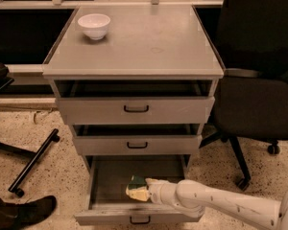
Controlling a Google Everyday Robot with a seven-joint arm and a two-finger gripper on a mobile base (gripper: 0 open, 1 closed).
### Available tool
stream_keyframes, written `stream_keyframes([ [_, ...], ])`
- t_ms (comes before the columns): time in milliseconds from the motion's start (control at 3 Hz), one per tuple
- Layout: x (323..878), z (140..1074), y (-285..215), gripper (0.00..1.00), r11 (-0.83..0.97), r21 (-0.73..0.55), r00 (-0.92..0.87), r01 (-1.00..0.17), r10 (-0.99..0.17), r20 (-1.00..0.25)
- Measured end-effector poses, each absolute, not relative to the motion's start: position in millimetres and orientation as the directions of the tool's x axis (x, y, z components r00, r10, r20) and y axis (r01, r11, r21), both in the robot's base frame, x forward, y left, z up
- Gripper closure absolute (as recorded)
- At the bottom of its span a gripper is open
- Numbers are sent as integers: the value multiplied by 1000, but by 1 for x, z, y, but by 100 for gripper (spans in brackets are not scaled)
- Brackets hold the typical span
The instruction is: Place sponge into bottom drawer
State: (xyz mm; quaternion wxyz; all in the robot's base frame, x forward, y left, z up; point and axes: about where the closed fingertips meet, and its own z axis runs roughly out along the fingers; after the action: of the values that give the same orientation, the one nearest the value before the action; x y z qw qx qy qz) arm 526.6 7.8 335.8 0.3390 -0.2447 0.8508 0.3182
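White two-finger gripper (144, 189) sits low in the pulled-out grey metal bottom drawer (110, 180) — fingers pinched on the small green-over-yellow rectangular sponge (136, 193), right at its tip.

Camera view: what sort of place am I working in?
Likely an office or lab: a grey cabinet, a black chair on casters and speckled floor. The tool holds the sponge inside the open bottom drawer.

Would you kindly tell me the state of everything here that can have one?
bottom drawer: pulled wide open.
middle drawer: slightly open.
top drawer: slightly open.
sponge: gripped, inside the bottom drawer.
gripper: shut on the sponge, reaching into the bottom drawer.
white bowl: upright on the cabinet top.
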Motion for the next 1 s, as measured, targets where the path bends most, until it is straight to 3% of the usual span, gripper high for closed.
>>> stream_keyframes([
  [667, 541, 307, 7, 100, 687, 414, -683, -597, -165, -712],
  [1000, 570, 240, 0, 100, 739, 460, -748, -493, -90, -658],
])
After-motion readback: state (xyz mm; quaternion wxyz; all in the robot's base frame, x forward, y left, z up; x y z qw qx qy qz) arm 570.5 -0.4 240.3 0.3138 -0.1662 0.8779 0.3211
